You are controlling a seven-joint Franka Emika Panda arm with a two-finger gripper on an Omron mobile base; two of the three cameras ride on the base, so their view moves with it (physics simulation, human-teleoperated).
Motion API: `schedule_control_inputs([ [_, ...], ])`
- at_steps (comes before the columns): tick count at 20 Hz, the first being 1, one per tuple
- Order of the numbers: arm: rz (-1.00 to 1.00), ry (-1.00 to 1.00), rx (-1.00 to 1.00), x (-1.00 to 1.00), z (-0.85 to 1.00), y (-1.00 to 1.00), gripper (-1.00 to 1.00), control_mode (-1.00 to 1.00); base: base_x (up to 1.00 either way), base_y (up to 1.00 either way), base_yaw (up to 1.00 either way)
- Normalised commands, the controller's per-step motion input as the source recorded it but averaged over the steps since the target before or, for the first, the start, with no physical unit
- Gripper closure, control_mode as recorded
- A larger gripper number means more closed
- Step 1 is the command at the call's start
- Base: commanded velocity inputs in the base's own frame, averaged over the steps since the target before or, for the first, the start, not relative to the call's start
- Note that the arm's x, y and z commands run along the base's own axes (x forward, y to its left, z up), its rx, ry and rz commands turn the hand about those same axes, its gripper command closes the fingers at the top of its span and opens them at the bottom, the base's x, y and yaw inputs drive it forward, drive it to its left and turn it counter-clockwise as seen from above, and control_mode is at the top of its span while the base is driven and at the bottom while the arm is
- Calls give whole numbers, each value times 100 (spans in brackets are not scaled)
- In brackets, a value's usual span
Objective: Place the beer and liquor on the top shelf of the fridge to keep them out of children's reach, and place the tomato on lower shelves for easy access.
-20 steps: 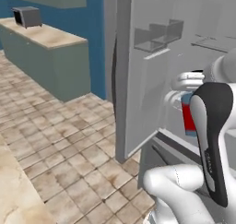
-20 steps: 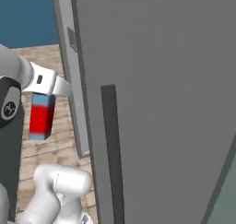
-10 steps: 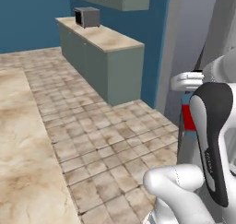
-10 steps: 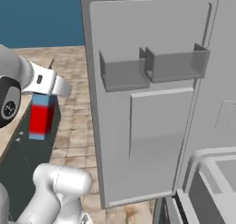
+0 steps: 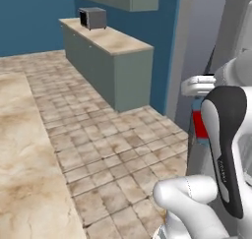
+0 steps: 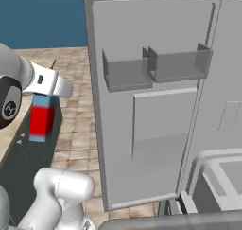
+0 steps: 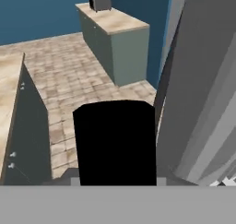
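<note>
tool (image 6: 42, 101) clamped on the liquor (image 6: 41, 117), squat bottle, blue upper, red lower, black cap (image 7: 115, 142) near hand camera. fridge (image 6: 156, 129) door open at right.

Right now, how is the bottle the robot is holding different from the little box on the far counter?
The liquor is blue on top and red below; the box is dark grey all over. The liquor hangs in the air, held at its top by the gripper; the box sits on the counter. The liquor is near the open fridge door; the box is far off by the blue wall. Both look boxy and stand upright.
</note>
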Motion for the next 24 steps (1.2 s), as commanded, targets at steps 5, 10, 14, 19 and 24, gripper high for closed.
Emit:
schedule_control_inputs([
  [5,0,0,0,0,0,0,100,100,-45,1,-32],
  [10,0,0,0,0,0,0,100,100,0,0,-42],
  [14,0,0,0,0,0,0,100,100,23,0,-57],
  [19,0,0,0,0,0,0,100,100,29,0,-66],
  [24,0,0,0,0,0,0,100,100,25,0,-69],
])
